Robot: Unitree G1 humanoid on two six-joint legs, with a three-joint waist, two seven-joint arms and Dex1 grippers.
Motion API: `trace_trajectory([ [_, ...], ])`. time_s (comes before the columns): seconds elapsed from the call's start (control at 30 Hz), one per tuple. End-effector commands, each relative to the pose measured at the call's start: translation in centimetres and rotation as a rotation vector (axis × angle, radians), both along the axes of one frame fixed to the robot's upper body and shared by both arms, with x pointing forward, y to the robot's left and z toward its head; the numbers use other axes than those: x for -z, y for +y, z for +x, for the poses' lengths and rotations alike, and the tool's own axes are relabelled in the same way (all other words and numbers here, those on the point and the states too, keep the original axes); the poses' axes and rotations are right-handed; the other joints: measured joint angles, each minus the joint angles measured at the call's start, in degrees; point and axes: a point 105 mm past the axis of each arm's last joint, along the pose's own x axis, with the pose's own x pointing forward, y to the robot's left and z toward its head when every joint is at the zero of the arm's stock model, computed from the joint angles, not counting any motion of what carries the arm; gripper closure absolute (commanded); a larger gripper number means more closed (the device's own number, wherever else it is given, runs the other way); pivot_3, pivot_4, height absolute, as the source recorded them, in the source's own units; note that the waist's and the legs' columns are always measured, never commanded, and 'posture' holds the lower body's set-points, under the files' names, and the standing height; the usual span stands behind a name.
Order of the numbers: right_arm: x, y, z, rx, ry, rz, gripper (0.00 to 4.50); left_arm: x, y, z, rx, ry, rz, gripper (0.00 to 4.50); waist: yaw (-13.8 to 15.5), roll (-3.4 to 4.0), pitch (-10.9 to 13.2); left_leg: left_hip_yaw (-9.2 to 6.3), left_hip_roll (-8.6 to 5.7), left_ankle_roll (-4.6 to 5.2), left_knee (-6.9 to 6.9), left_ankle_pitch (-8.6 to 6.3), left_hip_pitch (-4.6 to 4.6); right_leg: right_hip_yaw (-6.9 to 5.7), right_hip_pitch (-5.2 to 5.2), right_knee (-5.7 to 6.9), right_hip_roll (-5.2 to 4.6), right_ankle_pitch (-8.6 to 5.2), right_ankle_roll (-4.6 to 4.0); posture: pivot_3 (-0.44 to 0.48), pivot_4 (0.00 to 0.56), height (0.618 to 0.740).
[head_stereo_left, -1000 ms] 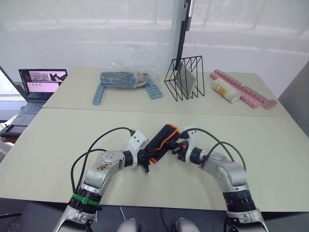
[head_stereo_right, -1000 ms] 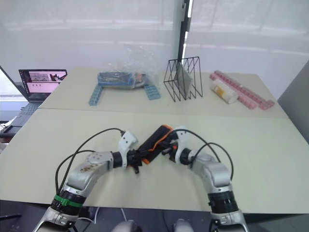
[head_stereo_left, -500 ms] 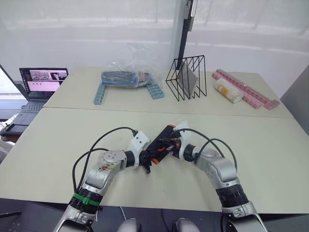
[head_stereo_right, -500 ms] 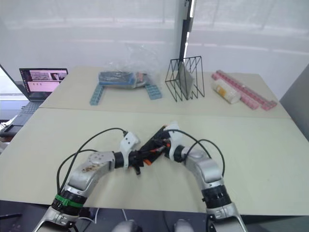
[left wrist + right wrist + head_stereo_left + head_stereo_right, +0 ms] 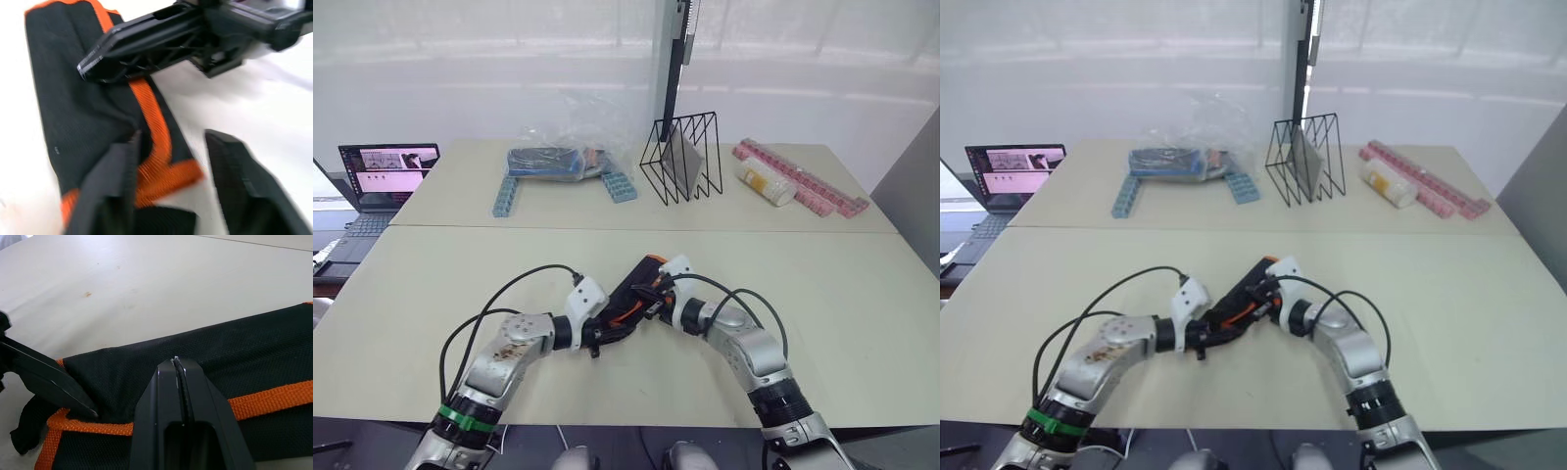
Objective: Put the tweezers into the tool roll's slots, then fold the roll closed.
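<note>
Roll (image 5: 631, 294) now lies flatter, folded; right gripper (image 5: 180, 382) has stayed closed and pressed onto it from three o'clock, left gripper (image 5: 168, 181) spread at its corner.

Two pale tables (image 5: 862, 294) stand before a bright white curtained wall (image 5: 489, 69).

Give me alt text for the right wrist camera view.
The right gripper, fingers shut together, presses on the folded black tool roll with orange trim, lying on a pale table. A left gripper finger touches the roll's end.
</note>
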Motion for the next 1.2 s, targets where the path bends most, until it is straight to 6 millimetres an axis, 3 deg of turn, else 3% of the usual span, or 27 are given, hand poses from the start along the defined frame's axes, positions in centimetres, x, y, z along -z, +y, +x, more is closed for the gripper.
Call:
trace_trajectory([
  [0.03, 4.2, -1.7, -0.6, 0.057, 0.135, -0.097, 4.5, -1.5, 1.9, 0.5, -0.024, 0.03, -0.047, 0.66, -0.01, 0.01, 0.03, 0.0, 0.0, 0.0, 0.0, 0.0, 0.0, 0.01, 0.0, 0.0, 0.0, 0.0, 0.0, 0.0, 0.15, 0.725],
  [0.17, 4.0, -1.6, -0.7, 0.05, 0.13, -0.101, 4.5, -2.3, 2.5, 1.7, -0.058, 0.004, -0.065, 0.66, 0.12, -0.01, 0.08, 0.0, -0.02, 0.0, 0.0, 0.01, 0.0, 0.0, -0.01, 0.0, -0.01, 0.0, 0.0, 0.0, 0.15, 0.725],
  [0.2, 4.0, -1.5, -0.7, 0.049, 0.129, -0.101, 4.5, -2.5, 2.3, 2.0, -0.058, -0.005, -0.074, 1.08, 0.1, -0.02, 0.09, 0.0, -0.02, -0.01, 0.0, 0.02, -0.03, -0.01, -0.03, 0.0, 0.0, 0.0, 0.0, 0.0, 0.15, 0.725],
  [0.27, 4.0, -1.5, -0.7, 0.05, 0.128, -0.103, 4.5, -3.1, 1.9, 2.5, -0.044, -0.018, -0.11, 1.45, 0.11, -0.03, 0.09, 0.01, -0.03, -0.02, 0.0, 0.02, -0.04, -0.01, -0.04, 0.01, 0.0, 0.0, 0.0, 0.0, 0.15, 0.725],
  [0.57, 4.1, -1.6, -1.0, 0.053, 0.128, -0.115, 4.5, -4.8, 0.9, 2.5, 0.024, -0.029, -0.206, 4.48, -0.03, -0.12, 0.15, 0.01, -0.04, -0.04, 0.0, 0.04, -0.22, -0.03, -0.23, 0.03, 0.07, 0.0, 0.0, 0.0, 0.15, 0.725],
  [0.77, 4.0, -1.7, -1.0, 0.055, 0.129, -0.117, 4.5, -3.5, 0.7, 3.6, -0.018, -0.046, -0.14, 4.48, 0.11, -0.12, 0.15, 0.03, -0.07, -0.08, 0.0, 0.07, -0.32, -0.05, -0.33, 0.06, 0.1, 0.01, 0.01, 0.0, 0.15, 0.725],
  [0.9, 4.0, -1.6, -1.2, 0.05, 0.129, -0.121, 4.5, -1.4, -0.3, 4.2, -0.023, -0.052, -0.07, 4.48, 0.15, -0.13, 0.15, 0.03, -0.16, -0.08, 0.01, 0.08, -0.31, -0.1, -0.31, 0.06, 0.13, 0.01, 0.01, 0.0, 0.15, 0.725],
  [1.03, 3.7, -1.4, -1.4, 0.037, 0.113, -0.129, 4.5, 3.5, -0.2, 3.3, 0.004, -0.001, 0.119, 4.48, 0.24, -0.13, 0.14, 0.06, -0.17, -0.07, 0.01, 0.08, -0.32, -0.13, -0.32, 0.06, 0.5, 0.02, 0.03, 0.0, 0.15, 0.725],
  [1.2, 1.3, -0.3, -1.4, -0.001, 0.013, -0.077, 4.5, 4.7, -0.1, 3.1, -0.012, 0.022, 0.135, 4.48, 0.36, -0.15, 0.12, 0.04, -0.11, -0.07, 0.01, 0.08, 0.05, -0.05, 0.06, 0.03, 0.19, 0.02, 0.03, 0.0, 0.15, 0.725],
])
